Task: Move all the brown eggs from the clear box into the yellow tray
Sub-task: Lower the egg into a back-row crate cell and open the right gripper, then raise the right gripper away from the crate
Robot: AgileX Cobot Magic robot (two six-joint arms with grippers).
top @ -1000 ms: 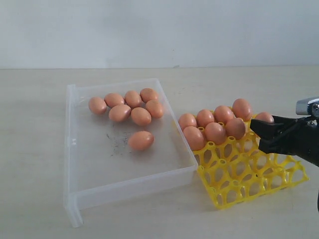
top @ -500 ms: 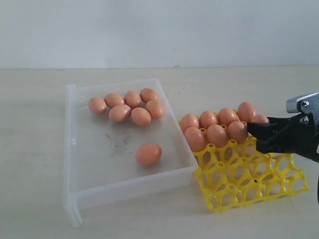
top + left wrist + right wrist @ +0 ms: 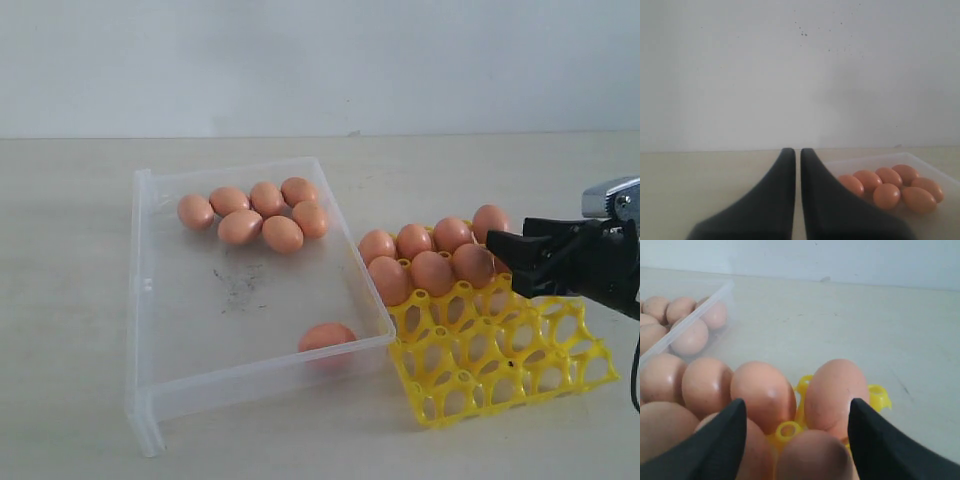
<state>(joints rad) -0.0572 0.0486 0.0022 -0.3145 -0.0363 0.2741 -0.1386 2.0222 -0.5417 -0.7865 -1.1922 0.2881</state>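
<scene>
We find the right gripper point(image 3: 505, 262) hanging with its jaws spread wide and empty over the bright yellow plastic lattice egg tray point(image 3: 500, 360), near the desk's right edge. At least seven smooth orange-brown oval eggs point(image 3: 432, 270) fill the tray's rows toward the far edge, probably so the near cups stay open to reach. In the large clear plastic box point(image 3: 200, 300) mid-desk, seven eggs cluster at the far end and a lone egg point(image 3: 327, 336) rests against the near wall. The left gripper point(image 3: 797, 150) is closed on nothing, facing that cluster. The pale matt desk point(image 3: 70, 300) meets a plain white wall point(image 3: 320, 60).
</scene>
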